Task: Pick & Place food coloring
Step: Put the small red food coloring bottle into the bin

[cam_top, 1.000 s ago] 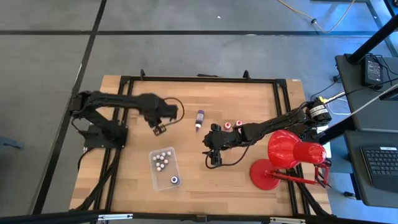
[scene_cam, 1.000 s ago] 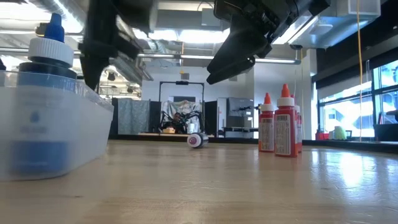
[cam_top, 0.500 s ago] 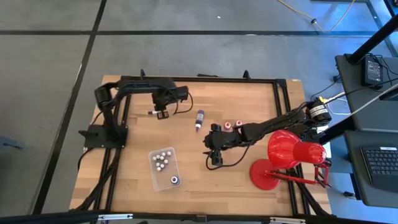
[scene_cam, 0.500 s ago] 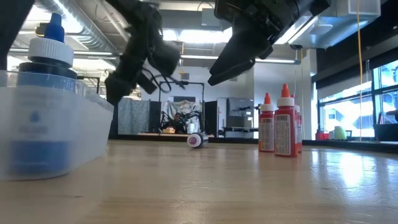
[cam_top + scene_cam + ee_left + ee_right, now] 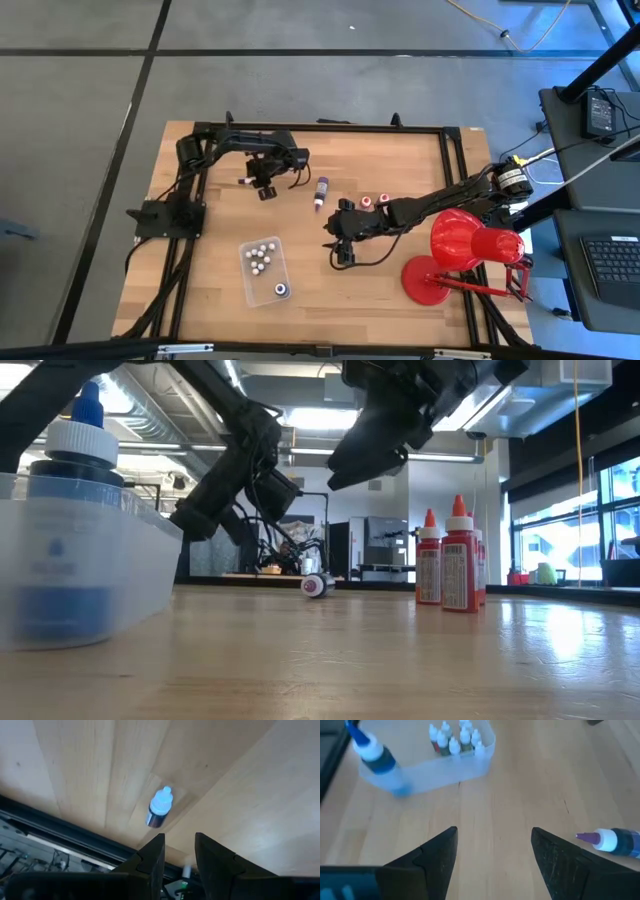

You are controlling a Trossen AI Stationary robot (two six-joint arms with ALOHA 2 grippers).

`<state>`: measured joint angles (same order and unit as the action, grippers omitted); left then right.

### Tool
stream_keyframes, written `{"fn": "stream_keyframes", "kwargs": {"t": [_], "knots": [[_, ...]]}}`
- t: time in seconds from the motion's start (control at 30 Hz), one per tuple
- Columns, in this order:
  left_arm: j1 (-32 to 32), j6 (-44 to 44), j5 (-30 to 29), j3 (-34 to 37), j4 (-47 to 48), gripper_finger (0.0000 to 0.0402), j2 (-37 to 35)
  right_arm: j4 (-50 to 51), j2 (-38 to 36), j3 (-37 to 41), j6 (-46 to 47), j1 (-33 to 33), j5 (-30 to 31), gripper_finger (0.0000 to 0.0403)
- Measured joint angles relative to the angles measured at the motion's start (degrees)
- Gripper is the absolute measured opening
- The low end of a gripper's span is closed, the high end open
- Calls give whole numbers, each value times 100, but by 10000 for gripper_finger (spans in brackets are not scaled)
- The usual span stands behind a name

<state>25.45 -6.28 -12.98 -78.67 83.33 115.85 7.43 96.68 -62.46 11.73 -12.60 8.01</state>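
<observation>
A small dark dropper bottle with a white cap [image 5: 243,181] lies on its side near the table's far left; the left wrist view shows this bottle [image 5: 160,809] just beyond my fingers. My left gripper [image 5: 265,192] [image 5: 177,847] hovers just right of it, open by a narrow gap. A longer purple bottle [image 5: 320,192] [image 5: 615,841] lies on its side mid-table. Three red bottles [image 5: 375,200] [image 5: 450,555] stand upright. A clear tray [image 5: 250,280] holds several white-capped bottles and a blue one [image 5: 281,290] [image 5: 377,755]. My right gripper [image 5: 338,245] [image 5: 492,855] is partly open, above bare wood.
A big red desk lamp [image 5: 460,250] stands at the table's right, next to the right arm. A black frame [image 5: 320,127] runs around the table's edges. Bare wood lies between the tray [image 5: 470,762] and my right gripper.
My left arm has swung from the table's middle left toward the far edge, then a little to the right, and its gripper now hangs beside the small white-capped bottle. The right arm has stayed almost still.
</observation>
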Motion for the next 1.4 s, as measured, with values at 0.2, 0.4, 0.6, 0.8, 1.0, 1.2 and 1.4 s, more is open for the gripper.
{"fn": "stream_keyframes", "kwargs": {"t": [0.2, 0.4, 0.6, 0.8, 1.0, 1.2, 1.4], "knots": [[-2, 155, 1, 0, -252, 100, 44, -88, 0, 0, 450, 0, 0, 255], [30, 193, 3, 0, -422, 100, 44, -395, 0, 0, 758, 0, 0, 255], [149, 397, 79, 12, -409, 99, 44, -676, 0, 0, 775, 0, -2, 255], [249, 406, 73, 195, -429, 102, 44, -722, 0, 0, 773, 0, -2, 255], [403, 406, 72, 351, -593, 98, 44, -721, 0, 0, 766, 0, -2, 255], [547, 513, 151, 482, -742, 102, 42, -718, 0, 0, 760, 0, -2, 255], [623, 794, 202, 619, -864, 98, 42, -717, 0, 0, 749, 0, -2, 255]]}}
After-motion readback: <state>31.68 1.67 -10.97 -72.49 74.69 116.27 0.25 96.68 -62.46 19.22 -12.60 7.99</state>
